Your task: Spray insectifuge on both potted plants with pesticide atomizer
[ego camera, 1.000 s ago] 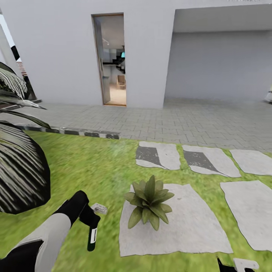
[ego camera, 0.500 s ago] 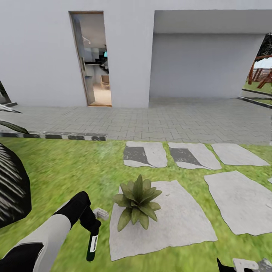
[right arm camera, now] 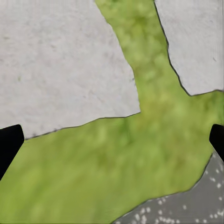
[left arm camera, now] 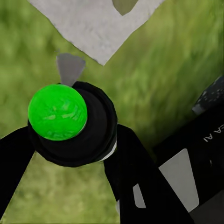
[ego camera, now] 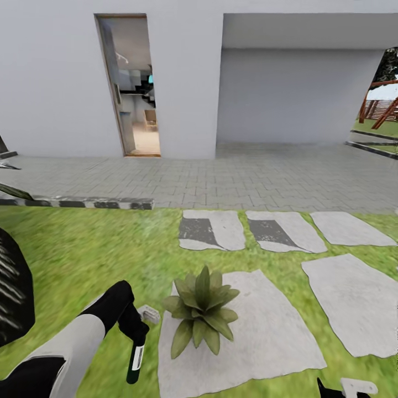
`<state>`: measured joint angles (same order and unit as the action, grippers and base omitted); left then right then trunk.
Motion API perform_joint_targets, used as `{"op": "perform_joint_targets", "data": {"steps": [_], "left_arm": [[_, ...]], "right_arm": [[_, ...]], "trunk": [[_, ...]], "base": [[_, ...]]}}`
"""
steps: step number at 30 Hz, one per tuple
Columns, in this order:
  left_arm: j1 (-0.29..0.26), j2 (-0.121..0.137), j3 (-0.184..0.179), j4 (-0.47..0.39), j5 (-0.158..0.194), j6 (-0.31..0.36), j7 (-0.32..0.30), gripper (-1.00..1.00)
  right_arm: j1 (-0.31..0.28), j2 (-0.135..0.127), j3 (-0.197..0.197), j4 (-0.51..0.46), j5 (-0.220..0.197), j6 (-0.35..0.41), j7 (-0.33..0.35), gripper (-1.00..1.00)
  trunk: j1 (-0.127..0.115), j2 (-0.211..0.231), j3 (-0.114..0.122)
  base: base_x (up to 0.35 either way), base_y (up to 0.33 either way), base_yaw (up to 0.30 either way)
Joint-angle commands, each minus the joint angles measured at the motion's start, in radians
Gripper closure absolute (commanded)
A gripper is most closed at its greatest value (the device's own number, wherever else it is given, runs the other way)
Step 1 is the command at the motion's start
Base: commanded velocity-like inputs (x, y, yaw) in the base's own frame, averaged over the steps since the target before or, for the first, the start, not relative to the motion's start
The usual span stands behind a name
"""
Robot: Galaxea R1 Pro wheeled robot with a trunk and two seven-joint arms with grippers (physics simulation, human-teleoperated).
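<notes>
Spray step: left hand (ego camera: pixel 135 331) pinches the atomizer (ego camera: pixel 134 354), nozzle (ego camera: pixel 148 314) just beside the plant (ego camera: pixel 202 314) on its stone (ego camera: pixel 265 331); right hand (right arm camera: pixel 112 140) spread over lawn; next, I judge, aim at the leaves and trigger.

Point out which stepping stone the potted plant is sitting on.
The big pale stone nearest the robot, with the potted plant at its left edge. The other stones lie beyond it and to its right, bare.
</notes>
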<state>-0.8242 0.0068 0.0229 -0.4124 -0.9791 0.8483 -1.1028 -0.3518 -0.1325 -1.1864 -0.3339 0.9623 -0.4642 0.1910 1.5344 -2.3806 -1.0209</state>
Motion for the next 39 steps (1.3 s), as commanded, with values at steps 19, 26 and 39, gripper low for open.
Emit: {"op": "perform_joint_targets", "data": {"steps": [19, 26, 39], "left_arm": [[0.075, 0.069, 0.005, -0.001, -0.13, -0.08, -0.011, 1.0], [0.076, 0.063, 0.004, -0.004, -0.13, -0.082, -0.007, 1.0], [0.127, 0.061, 0.014, 0.005, -0.12, -0.086, 0.075, 1.0]], "right_arm": [[-0.001, -0.001, -0.008, 0.042, 0.007, -0.004, 0.011, -1.0], [-0.001, -0.001, -0.008, 0.044, 0.007, -0.004, 0.012, -1.0], [-0.001, -0.001, -0.008, 0.045, 0.007, -0.004, 0.012, -1.0]], "trunk": [[0.0, 0.0, -0.001], [0.0, 0.0, -0.001], [0.0, 0.0, -0.001]], "base": [[0.107, 0.018, -0.054], [0.28, 0.105, 0.0], [0.007, 0.003, 0.0]]}}
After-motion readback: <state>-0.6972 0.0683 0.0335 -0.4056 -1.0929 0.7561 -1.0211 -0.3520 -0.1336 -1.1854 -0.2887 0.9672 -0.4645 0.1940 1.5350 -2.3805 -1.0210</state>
